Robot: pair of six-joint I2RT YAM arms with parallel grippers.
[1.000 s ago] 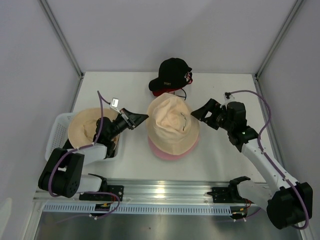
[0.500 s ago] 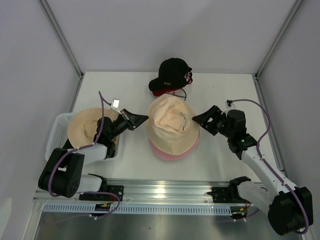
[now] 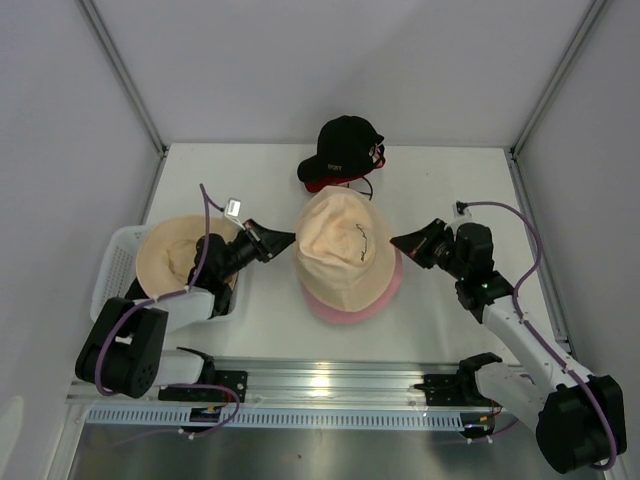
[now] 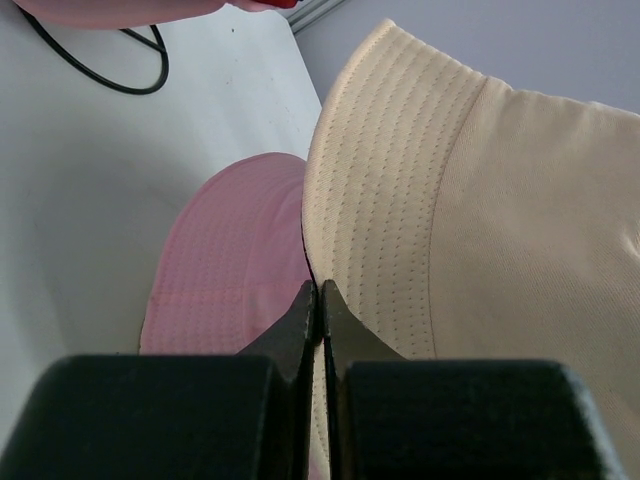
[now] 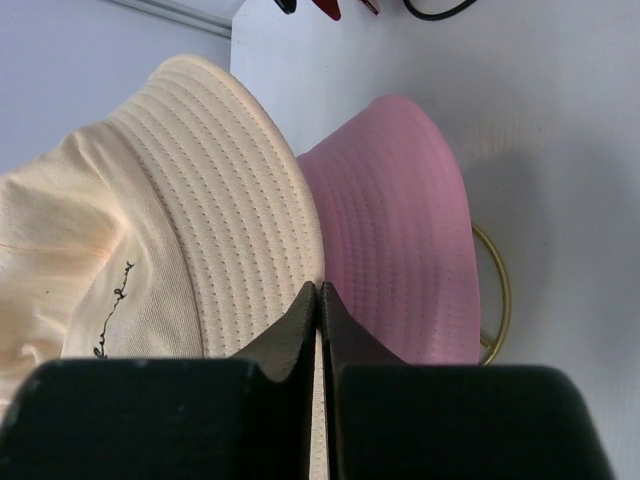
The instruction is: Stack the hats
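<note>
- The left gripper (image 4: 318,293) has its two black fingers pressed together, and the edge of the cream bucket hat (image 3: 345,248) runs straight into the seam between the tips, so it pinches that brim on the hat's left side
- The right gripper (image 5: 318,292) is likewise squeezed closed on the same brim, at the opposite, right side of the hat
- In the top view the two grippers face each other across the cream bucket hat, each one touching its rim
- The cream bucket hat sits crown up near the middle of the white table (image 3: 445,190), and a short line of dark script shows on its side in the right wrist view
- Under it lies the pink bucket hat (image 5: 400,225), whose brim pokes out below the cream brim along the near edge and on both sides
- A thin tan wire hoop (image 5: 497,290) lies on the table just beside the pink brim, partly tucked under it
- A thin black loop (image 4: 150,85) lies on the table beyond the pink hat in the left wrist view
- At the far side of the table sits a black baseball cap (image 3: 340,148) with red under the visor, near the stacked pair but apart from it
- At the left edge a wide beige hat (image 3: 168,255) rests in a white basket (image 3: 112,265), beside the left arm
</note>
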